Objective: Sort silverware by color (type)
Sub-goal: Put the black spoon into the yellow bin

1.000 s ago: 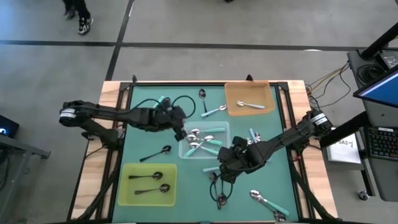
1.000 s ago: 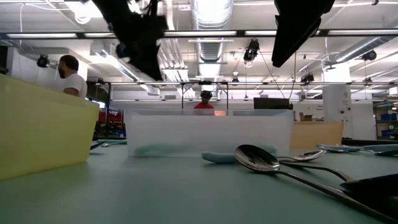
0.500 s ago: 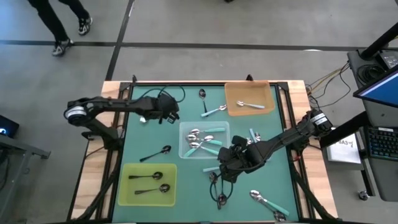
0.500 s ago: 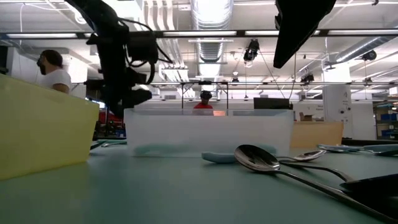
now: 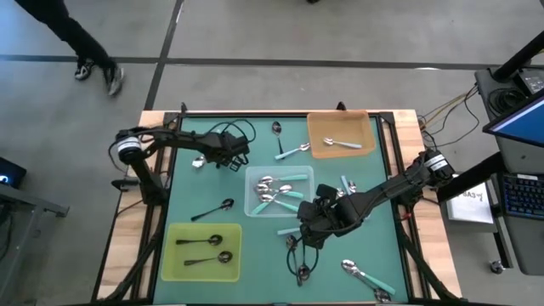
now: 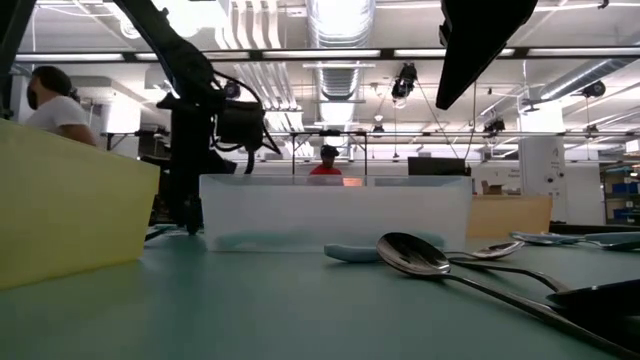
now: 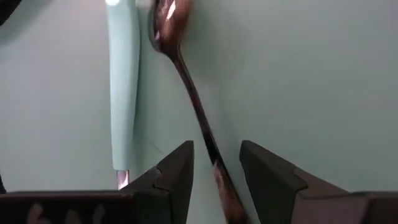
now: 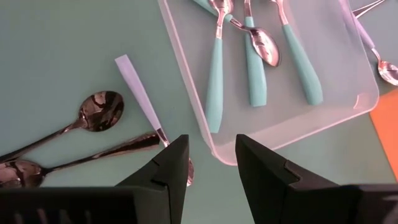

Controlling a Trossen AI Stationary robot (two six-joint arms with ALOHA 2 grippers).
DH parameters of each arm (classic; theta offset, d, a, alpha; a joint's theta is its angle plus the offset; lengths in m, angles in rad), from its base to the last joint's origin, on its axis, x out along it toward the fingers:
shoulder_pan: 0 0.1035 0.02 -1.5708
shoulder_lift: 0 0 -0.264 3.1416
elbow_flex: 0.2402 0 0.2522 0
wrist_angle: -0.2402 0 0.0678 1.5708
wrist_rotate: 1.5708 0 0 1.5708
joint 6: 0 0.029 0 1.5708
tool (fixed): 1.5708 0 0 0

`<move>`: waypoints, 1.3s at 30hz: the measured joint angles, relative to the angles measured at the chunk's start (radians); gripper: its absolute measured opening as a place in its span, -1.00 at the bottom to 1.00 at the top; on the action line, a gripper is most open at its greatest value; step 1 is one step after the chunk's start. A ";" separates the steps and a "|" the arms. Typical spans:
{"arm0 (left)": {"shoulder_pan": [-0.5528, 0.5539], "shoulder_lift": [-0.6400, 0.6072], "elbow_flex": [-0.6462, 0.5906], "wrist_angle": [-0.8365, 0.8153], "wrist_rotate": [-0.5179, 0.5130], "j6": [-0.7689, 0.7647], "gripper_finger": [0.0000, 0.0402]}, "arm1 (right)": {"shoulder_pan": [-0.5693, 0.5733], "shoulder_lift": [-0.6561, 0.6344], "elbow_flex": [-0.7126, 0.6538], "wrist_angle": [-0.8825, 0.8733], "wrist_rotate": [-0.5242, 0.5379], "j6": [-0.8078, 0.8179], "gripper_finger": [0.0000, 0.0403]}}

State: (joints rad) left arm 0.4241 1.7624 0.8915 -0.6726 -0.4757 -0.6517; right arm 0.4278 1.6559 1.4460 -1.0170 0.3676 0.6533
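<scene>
My left gripper [image 5: 231, 156] is low over the table's far left part, open, pointing steeply down. In the left wrist view its fingers [image 7: 180, 163] stand on either side of a dark spoon's handle [image 7: 200, 118] without touching it. The dark spoon lies flat on the green table beside a teal-handled utensil [image 7: 123, 87]. My right gripper [image 5: 306, 233] hangs open well above the table by the clear tray's near right corner. A pale-handled utensil [image 8: 139, 92] and two dark spoons [image 8: 93, 115] lie below it.
The yellow-green tray [image 5: 174, 270] at the near left holds two dark spoons. The clear tray [image 5: 252, 207] in the middle holds teal-handled spoons, and the orange tray [image 5: 364, 124] at the far right holds one silver spoon. More silverware [image 5: 212, 209] lies loose on the table. A person walks beyond the far edge.
My left gripper has swung from over the clear tray toward the table's far left and sunk close to the table top, turning as it went. It now straddles the dark spoon's handle. The spoons have stayed where they were.
</scene>
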 joint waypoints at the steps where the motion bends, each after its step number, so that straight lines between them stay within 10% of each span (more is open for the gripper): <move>1: 0.006 0.010 -0.001 0.002 0.014 0.010 -0.38 | 0.000 0.000 0.000 -0.001 0.000 0.000 -0.39; 13: 0.017 0.027 0.002 0.016 0.092 0.014 -0.95 | 0.000 0.001 0.000 -0.001 0.000 -0.008 -0.39; 28: -0.055 -0.204 0.020 -0.078 0.121 0.037 -0.98 | 0.002 0.001 -0.001 -0.007 0.000 -0.006 -0.39; 39: -0.687 -0.469 0.022 -0.147 0.111 -0.281 -0.98 | 0.002 0.001 -0.001 -0.011 0.000 -0.009 -0.39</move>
State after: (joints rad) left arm -0.2629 1.2930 0.9139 -0.8192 -0.3647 -0.9325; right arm 0.4297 1.6569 1.4452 -1.0279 0.3676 0.6441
